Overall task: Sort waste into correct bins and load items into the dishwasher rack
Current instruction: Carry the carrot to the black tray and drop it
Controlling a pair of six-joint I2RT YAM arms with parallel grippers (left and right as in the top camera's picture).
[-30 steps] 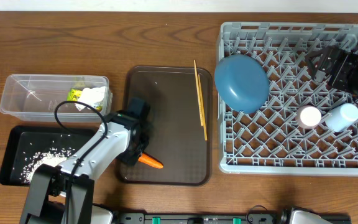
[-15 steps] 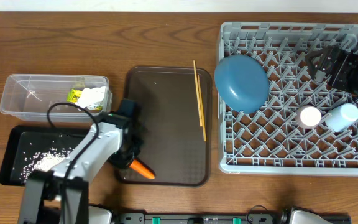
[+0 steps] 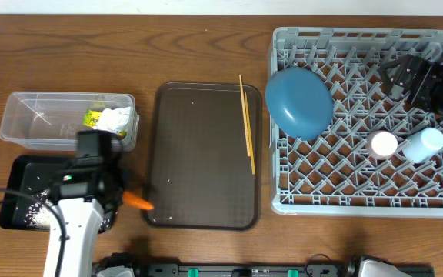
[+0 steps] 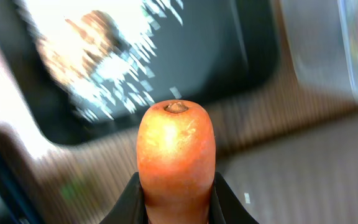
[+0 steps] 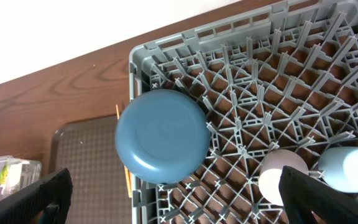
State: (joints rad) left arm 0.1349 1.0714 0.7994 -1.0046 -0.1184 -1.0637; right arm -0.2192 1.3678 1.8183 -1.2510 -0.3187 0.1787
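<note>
My left gripper [image 3: 126,198] is shut on the orange carrot [image 3: 139,202], holding it above the gap between the black tray [image 3: 14,175] and the dark-brown serving tray [image 3: 206,154]. In the left wrist view the carrot [image 4: 176,149] sits between my jaws, over the blurred black tray [image 4: 229,62] with loose rice [image 4: 114,68]. The clear tub [image 3: 44,115] holds the yellow-green wrapper [image 3: 93,118] and white paper [image 3: 118,119]. The grey rack [image 3: 360,201] holds the blue plate [image 3: 298,102], pink cup [image 3: 383,144] and light-blue cup [image 3: 424,144]. My right gripper [image 3: 395,77] is open and empty over the rack's far right. No white bowl shows.
The wooden chopsticks [image 3: 247,127] lie on the right side of the serving tray. In the right wrist view the blue plate [image 5: 160,137] leans at the rack's left edge [image 5: 143,186], and both cups [image 5: 281,174] stand at lower right.
My left arm has swung left with the carrot, from over the serving tray's front left corner to beside the black tray. The right arm has not moved.
</note>
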